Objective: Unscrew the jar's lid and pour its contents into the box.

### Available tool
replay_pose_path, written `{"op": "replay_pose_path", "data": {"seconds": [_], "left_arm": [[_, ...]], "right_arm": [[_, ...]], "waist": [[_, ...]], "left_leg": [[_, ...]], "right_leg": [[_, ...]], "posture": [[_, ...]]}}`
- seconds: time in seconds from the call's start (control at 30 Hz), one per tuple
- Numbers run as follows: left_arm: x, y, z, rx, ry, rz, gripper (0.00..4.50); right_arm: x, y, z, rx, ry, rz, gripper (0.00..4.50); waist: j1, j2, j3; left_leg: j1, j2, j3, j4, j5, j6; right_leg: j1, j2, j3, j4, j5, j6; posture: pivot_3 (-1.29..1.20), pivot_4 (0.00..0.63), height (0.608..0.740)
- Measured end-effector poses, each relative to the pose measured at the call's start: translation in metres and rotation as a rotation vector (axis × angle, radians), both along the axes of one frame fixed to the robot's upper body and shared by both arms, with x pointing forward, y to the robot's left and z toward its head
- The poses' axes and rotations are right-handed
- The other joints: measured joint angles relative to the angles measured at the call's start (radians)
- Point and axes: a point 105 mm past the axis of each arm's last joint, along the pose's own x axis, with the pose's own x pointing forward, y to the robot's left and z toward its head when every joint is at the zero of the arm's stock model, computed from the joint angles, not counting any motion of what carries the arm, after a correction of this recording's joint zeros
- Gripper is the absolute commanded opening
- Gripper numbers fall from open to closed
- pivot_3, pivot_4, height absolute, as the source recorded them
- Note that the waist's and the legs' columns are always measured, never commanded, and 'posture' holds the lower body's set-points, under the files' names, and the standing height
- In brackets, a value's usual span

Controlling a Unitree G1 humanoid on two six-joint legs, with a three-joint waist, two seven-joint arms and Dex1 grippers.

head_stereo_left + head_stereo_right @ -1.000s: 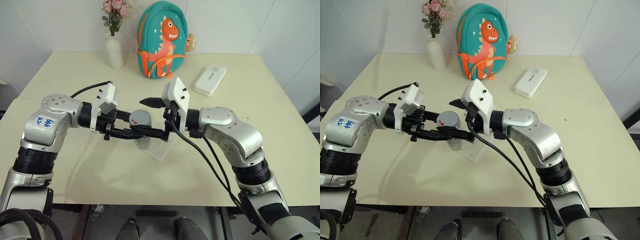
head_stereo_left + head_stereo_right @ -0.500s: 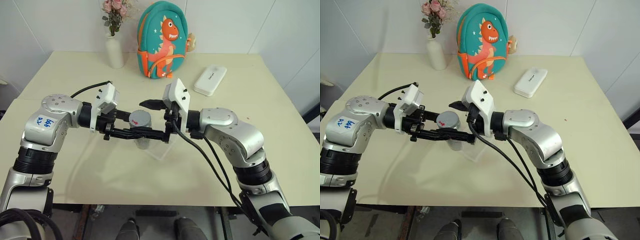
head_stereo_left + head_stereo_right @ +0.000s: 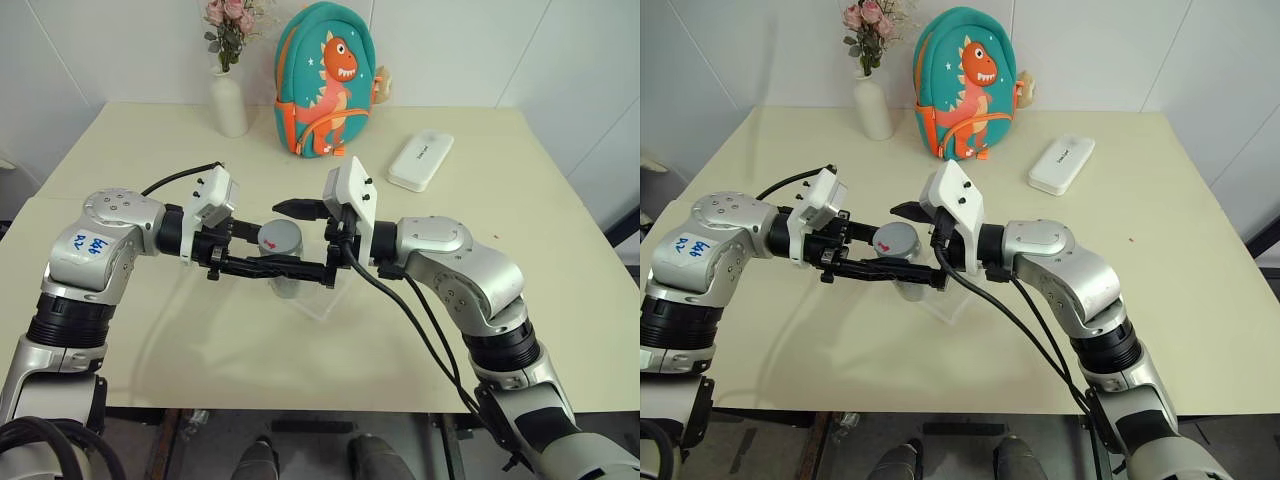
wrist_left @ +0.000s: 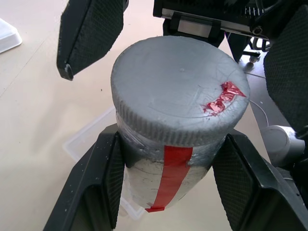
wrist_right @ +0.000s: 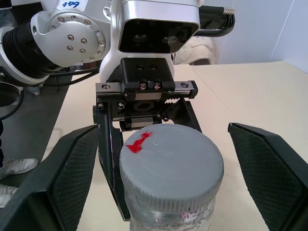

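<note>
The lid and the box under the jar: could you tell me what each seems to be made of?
The lid: probably moulded plastic, matt silver-grey, with a ribbed edge, fine scratches and a flaking red mark. The box: clear, glossy thin plastic, as the table shows through it.

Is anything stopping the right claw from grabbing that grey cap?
Probably not. The right gripper is open, its fingers either side of the lid, nothing between; the left gripper grips the jar lower down.
</note>
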Motion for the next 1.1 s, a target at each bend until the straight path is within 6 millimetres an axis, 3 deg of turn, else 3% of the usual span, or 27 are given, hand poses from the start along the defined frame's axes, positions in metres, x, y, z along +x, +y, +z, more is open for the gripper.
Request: {"op": "replay_pose_path", "data": {"seconds": [0.2, 0.3, 0.43, 1.1], "left_arm": [[0.000, 0.000, 0.000, 0.000, 0.000, 0.000, 2.39], [0.000, 0.000, 0.000, 0.000, -0.001, 0.000, 2.39], [0.000, 0.000, 0.000, 0.001, -0.002, -0.003, 2.39], [0.001, 0.000, 0.008, -0.003, -0.013, -0.005, 2.39]], "right_arm": [[0.000, 0.000, 0.000, -0.003, 0.000, 0.004, 4.45], [0.000, 0.000, -0.001, -0.003, 0.001, 0.005, 3.87], [0.001, 0.000, -0.002, -0.007, 0.002, 0.001, 2.57], [0.006, 0.002, 0.009, -0.027, -0.024, 0.045, 2.57]], "waist": [[0.000, 0.000, 0.000], [0.000, 0.000, 0.000], [0.000, 0.000, 0.000], [0.000, 0.000, 0.000]], "left_leg": [[0.000, 0.000, 0.000, 0.000, 0.000, 0.000], [0.000, 0.000, 0.000, 0.000, 0.000, 0.000], [0.000, 0.000, 0.000, 0.000, 0.000, 0.000], [0.000, 0.000, 0.000, 0.000, 0.000, 0.000]], "right_leg": [[0.000, 0.000, 0.000, 0.000, 0.000, 0.000], [0.000, 0.000, 0.000, 0.000, 0.000, 0.000], [0.000, 0.000, 0.000, 0.000, 0.000, 0.000], [0.000, 0.000, 0.000, 0.000, 0.000, 0.000]], "posture": [[0.00, 0.150, 0.740], [0.00, 0.150, 0.740], [0.00, 0.150, 0.740], [0.00, 0.150, 0.740]]}}
